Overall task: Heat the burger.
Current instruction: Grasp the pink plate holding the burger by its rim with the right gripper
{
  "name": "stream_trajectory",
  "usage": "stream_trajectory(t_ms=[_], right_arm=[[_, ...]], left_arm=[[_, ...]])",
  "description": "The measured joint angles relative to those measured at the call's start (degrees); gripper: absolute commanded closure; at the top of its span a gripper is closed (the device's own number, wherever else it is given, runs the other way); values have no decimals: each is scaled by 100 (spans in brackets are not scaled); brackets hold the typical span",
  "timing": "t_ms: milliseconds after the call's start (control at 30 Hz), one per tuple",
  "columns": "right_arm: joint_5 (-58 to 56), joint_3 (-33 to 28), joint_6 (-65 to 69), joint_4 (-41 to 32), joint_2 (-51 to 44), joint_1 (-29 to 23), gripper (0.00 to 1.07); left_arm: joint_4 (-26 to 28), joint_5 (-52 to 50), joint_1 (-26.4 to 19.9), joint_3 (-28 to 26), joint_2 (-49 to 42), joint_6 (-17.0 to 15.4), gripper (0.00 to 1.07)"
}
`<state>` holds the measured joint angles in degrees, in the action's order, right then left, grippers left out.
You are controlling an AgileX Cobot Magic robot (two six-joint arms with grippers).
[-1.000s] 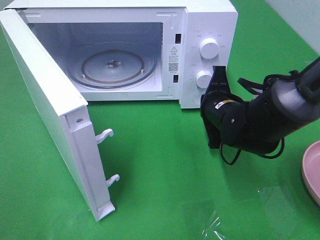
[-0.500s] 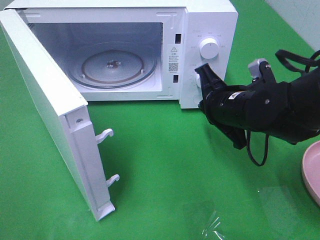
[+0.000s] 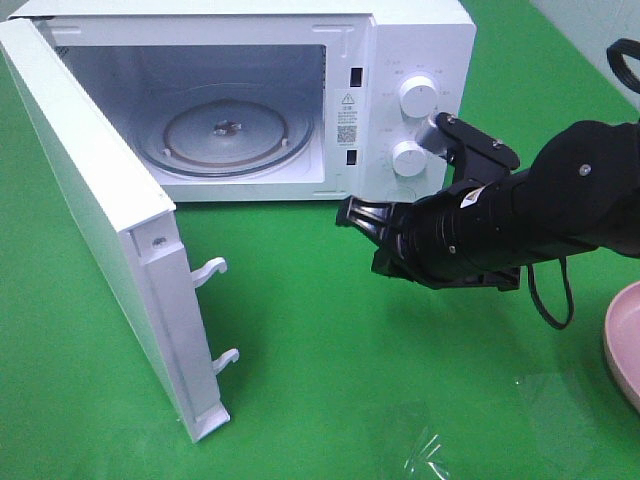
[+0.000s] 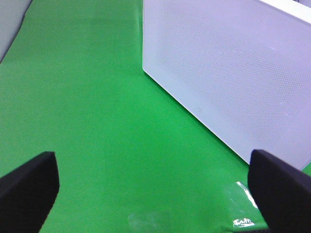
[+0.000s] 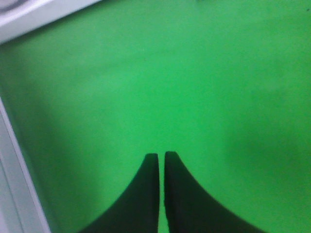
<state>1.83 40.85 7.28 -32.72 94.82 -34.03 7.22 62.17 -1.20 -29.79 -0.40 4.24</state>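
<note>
The burger is out of view in every frame. My right gripper (image 3: 346, 213) hangs low over the green cloth in front of the white microwave (image 3: 420, 40), pointing left toward the open cavity. Its black fingers are shut with nothing between them, as the right wrist view confirms (image 5: 161, 156). The left gripper (image 4: 155, 194) is open, with its two black fingertips (image 4: 29, 184) far apart over the cloth beside the outer face of the microwave door (image 4: 233, 73). It does not show in the high view.
The microwave door (image 3: 90, 200) stands wide open to the left, and the glass turntable (image 3: 225, 130) inside is bare. Two white knobs (image 3: 416, 95) sit on the control panel. A pink plate (image 3: 625, 340) pokes in at the right edge. A clear plastic scrap (image 3: 425, 450) lies near the front.
My right arm has swung away from in front of the knobs and turned, so its shut gripper now points left, low in front of the microwave. Nothing else moved.
</note>
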Motion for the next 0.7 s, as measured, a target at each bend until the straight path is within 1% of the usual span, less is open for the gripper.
stream_trajectory(t_ms=[33, 67, 100, 133, 167, 200, 233, 267, 300, 367, 400, 433, 467, 567, 633, 667, 700], right_arm=[[0, 0, 0, 0, 0, 0, 103], [-350, 0, -80, 447, -86, 0, 102], [-350, 0, -80, 447, -86, 0, 102], [-544, 0, -86, 688, -149, 0, 101], [-882, -6, -86, 1117, -286, 0, 101], [-882, -6, -86, 1117, -286, 0, 101], [-1272, -6, -86, 1513, -430, 0, 100], [-1272, -6, -86, 1513, -430, 0, 100], [-1627, -6, -86, 1874, -584, 0, 99], [-1788, -6, -86, 1982, -659, 0, 98], [-2172, -6, -86, 2200, -848, 0, 97], [-2172, -6, -86, 2200, -848, 0, 97], [-2510, -6, -86, 2326, -1049, 0, 95], [-2739, -6, -86, 2435, -1215, 0, 92], [-3105, -6, -86, 2584, -1530, 0, 85], [-3105, -6, -86, 2584, -1530, 0, 85], [-3306, -6, -63, 2687, -1736, 0, 78]], left_arm=[[0, 0, 0, 0, 0, 0, 9], [0, 0, 0, 0, 0, 0, 9], [0, 0, 0, 0, 0, 0, 9], [0, 0, 0, 0, 0, 0, 9], [0, 0, 0, 0, 0, 0, 9], [0, 0, 0, 0, 0, 0, 9], [0, 0, 0, 0, 0, 0, 9], [0, 0, 0, 0, 0, 0, 9], [0, 0, 0, 0, 0, 0, 9], [0, 0, 0, 0, 0, 0, 9], [0, 0, 0, 0, 0, 0, 9], [0, 0, 0, 0, 0, 0, 9], [0, 0, 0, 0, 0, 0, 9], [0, 0, 0, 0, 0, 0, 9], [0, 0, 0, 0, 0, 0, 9], [0, 0, 0, 0, 0, 0, 9], [0, 0, 0, 0, 0, 0, 9]])
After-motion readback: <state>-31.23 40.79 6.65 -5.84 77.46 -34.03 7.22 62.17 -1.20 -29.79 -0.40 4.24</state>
